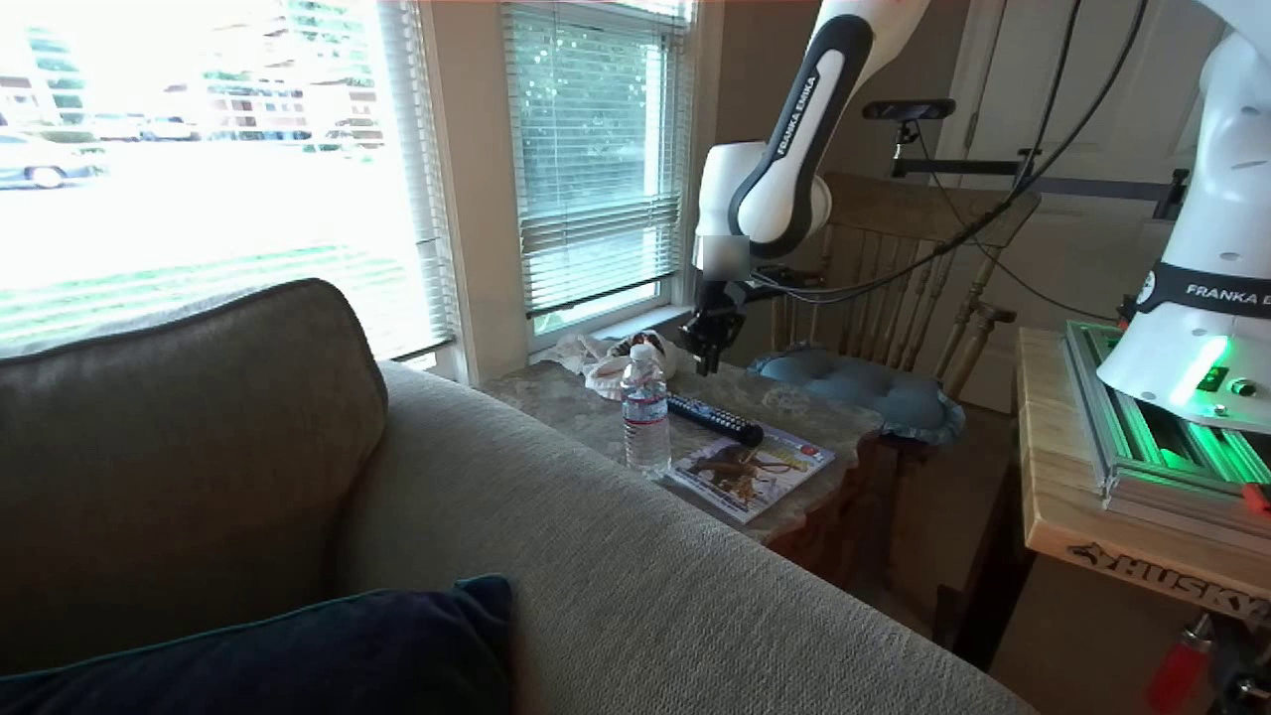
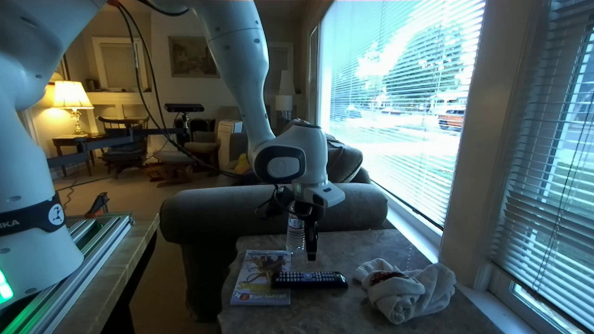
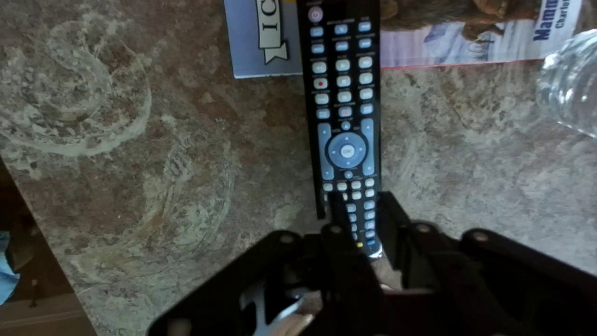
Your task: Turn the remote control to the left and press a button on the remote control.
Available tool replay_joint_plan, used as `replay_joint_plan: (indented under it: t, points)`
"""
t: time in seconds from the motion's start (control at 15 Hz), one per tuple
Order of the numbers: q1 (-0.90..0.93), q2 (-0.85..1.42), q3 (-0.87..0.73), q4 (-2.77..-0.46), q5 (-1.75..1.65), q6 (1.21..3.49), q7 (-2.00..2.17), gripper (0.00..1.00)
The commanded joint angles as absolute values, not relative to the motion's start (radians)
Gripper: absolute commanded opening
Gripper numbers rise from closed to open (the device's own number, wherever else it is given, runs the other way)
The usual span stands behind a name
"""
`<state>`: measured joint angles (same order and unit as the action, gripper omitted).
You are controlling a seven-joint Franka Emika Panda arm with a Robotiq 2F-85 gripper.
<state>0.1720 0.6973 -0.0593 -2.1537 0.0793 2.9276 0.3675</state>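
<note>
1. In the wrist view, I am looking down on the remote [image 3: 347,126], which is lying face up with its buttons [image 3: 343,64] showing. One end is overlapping the magazine [image 3: 447,37]; the opposite end is resting on the table [image 3: 266,163], under the gripper [image 3: 361,203]. The fingers [image 3: 338,212] are standing slightly apart, buttons showing between them, and they are grasping nothing. Whether the left turn is done, I am not able to tell: the remote is running nearly top to bottom here, and nothing is marking where it should be pointing.

2. In an exterior view, the bottle [image 1: 645,422] is standing just beside the magazine. The gripper is hanging above the remote, apparently without contact, so I am judging that no turning is happening.

3. In an exterior view, the cloth [image 2: 403,292] is lying bunched near the remote, past the end away from the magazine. Some table is showing between the fingers and the remote, and the gripper is opening, so I am reckoning the button press as already done.
</note>
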Motion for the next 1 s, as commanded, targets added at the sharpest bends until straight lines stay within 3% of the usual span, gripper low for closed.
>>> replay_joint_plan:
  t: [0.0, 0.4, 0.93]
  points:
    - [0.136, 0.605, -0.023, -2.219, 0.114, 2.896, 0.326, 0.54]
    - [0.124, 0.547, -0.024, -2.260, 0.103, 2.888, 0.325, 0.97]
    - [0.118, 0.474, -0.038, -2.316, 0.060, 2.848, 0.220, 1.00]
